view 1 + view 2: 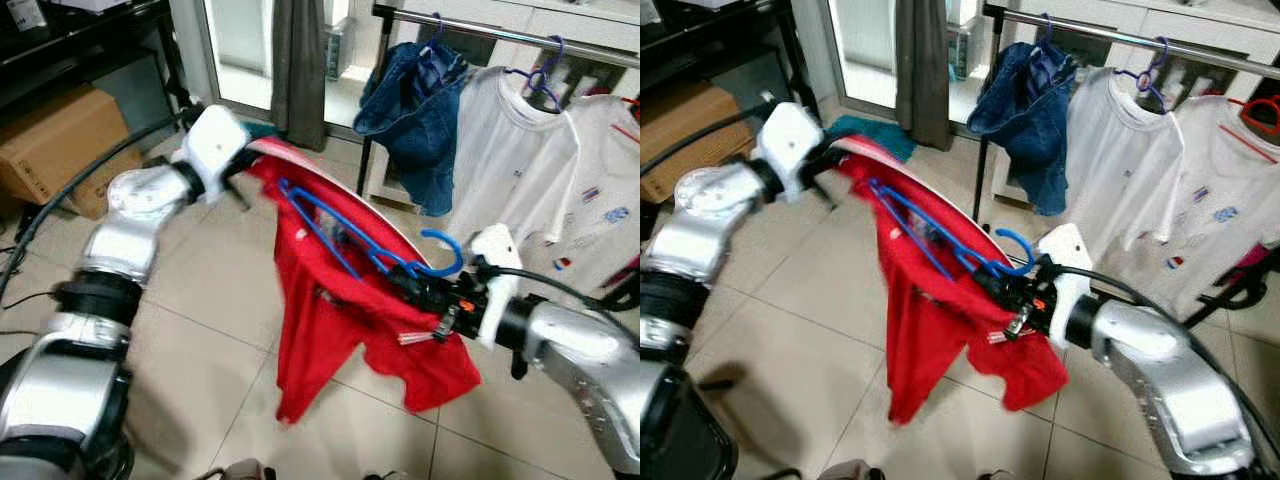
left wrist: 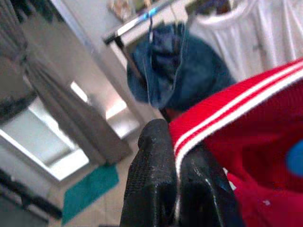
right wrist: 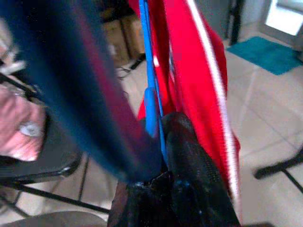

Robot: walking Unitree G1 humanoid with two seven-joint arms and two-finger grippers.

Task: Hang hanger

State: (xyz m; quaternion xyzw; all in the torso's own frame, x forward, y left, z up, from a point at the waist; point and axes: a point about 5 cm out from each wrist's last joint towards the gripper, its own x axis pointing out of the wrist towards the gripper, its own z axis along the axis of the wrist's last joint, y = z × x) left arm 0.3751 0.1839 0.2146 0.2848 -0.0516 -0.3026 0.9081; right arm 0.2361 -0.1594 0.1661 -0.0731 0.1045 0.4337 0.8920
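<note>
While left gripper (image 2: pixel 175 189) fingers pinch red shirt (image 1: pixel 340 320) edge | right gripper (image 1: pixel 415 283) fingers clamp blue hanger (image 1: pixel 350 238)

Your head cameras look forward and down, both sharing the clothes rail (image 1: pixel 520 35). Your wrist cameras sit close along each arm's jaws.

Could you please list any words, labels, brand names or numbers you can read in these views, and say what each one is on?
No text here can be read.
White T-shirts on the clothes rail: small coloured prints, too small and blurred to read.
Red shirt on the blue hanger: white stripes, no readable lettering.
Cardboard box: no legible marking.
</note>
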